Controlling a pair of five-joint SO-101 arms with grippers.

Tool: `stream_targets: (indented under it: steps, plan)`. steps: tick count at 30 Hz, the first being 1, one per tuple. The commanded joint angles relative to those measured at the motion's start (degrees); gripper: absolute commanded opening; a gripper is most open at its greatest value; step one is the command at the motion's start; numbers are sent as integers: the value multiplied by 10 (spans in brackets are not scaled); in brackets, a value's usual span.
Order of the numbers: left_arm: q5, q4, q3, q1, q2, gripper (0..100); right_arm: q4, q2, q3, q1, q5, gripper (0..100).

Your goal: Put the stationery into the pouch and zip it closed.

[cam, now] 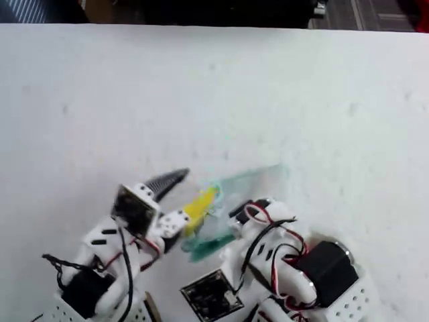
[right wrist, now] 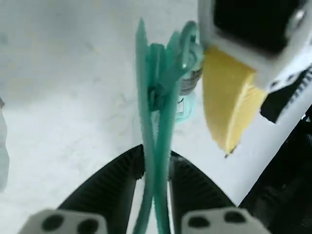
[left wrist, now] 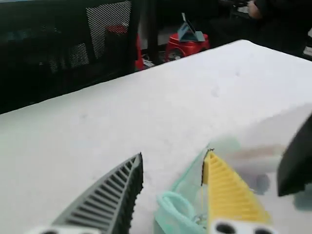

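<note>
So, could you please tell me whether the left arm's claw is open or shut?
Open: on the left claw, the grey ribbed finger and yellow finger stand well apart, translucent green pouch beside the yellow one.

The table [cam: 268, 87] is flooded with bright, even light from overhead and is washed almost white in the high view. Only faint, soft shadows are cast beneath the arms [cam: 114, 261]. Behind the table, the room [left wrist: 58, 48] is left dim. Light is passed through the translucent green pouch [right wrist: 155, 97].
</note>
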Motion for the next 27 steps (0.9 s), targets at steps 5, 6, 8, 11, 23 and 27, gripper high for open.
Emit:
stream_targets:
  steps: [5,6,8,11,23,27]
  plan:
    - [-70,89,-11,50,5,212,-118,5,-78,57,-141,17]
    - [-71,97,-11,50,5,212,-130,5,-79,65,-151,17]
    - [-72,105,-11,50,5,212,-144,5,-77,78,-170,17]
    - [-71,127,-31,50,5,210,-182,5,-77,111,-203,17]
    - [-71,196,-110,11,4,207,-247,61,-78,93,-319,17]
    - [-73,177,-110,-76,4,211,-247,81,-79,88,-318,17]
